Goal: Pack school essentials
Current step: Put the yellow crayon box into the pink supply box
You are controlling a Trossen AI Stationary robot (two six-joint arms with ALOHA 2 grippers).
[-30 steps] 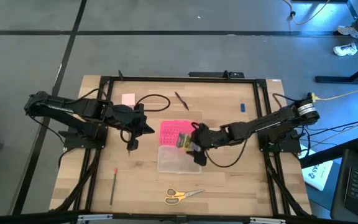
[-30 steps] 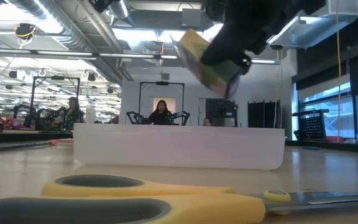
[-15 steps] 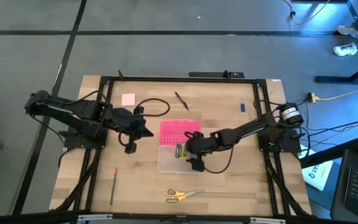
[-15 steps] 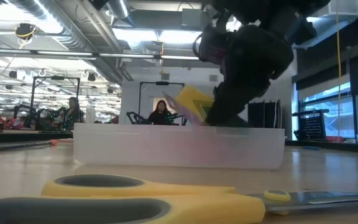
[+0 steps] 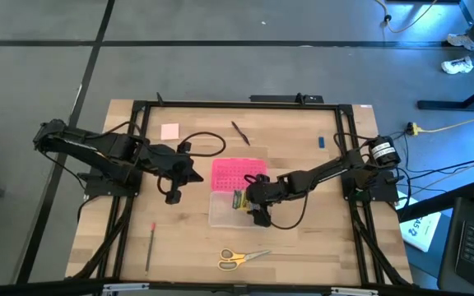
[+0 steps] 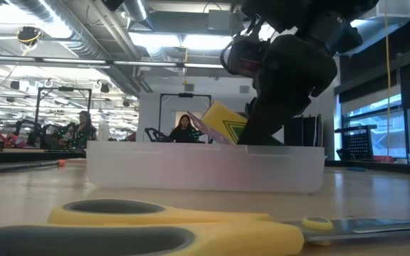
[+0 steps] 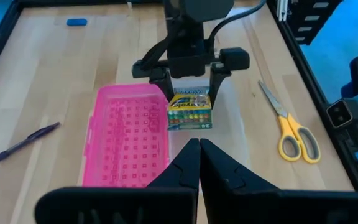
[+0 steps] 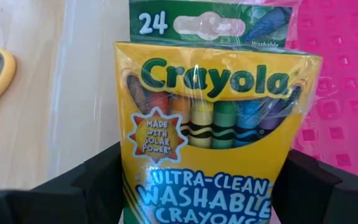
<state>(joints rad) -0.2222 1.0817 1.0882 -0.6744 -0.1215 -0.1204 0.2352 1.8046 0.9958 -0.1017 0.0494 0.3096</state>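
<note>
Now the right gripper [image 5: 252, 203] pinches the crayon box [image 5: 239, 198], tilted inside the clear case [image 5: 225, 215]; let go early and it may tip; the left gripper [image 5: 171, 194] waits shut beside the case.

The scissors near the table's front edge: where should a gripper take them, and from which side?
Probably from straight above, pinching the closed blades just past the pivot. The scissors lie flat on the table, clear of other items; the yellow handle loops are wider to grip.
</note>
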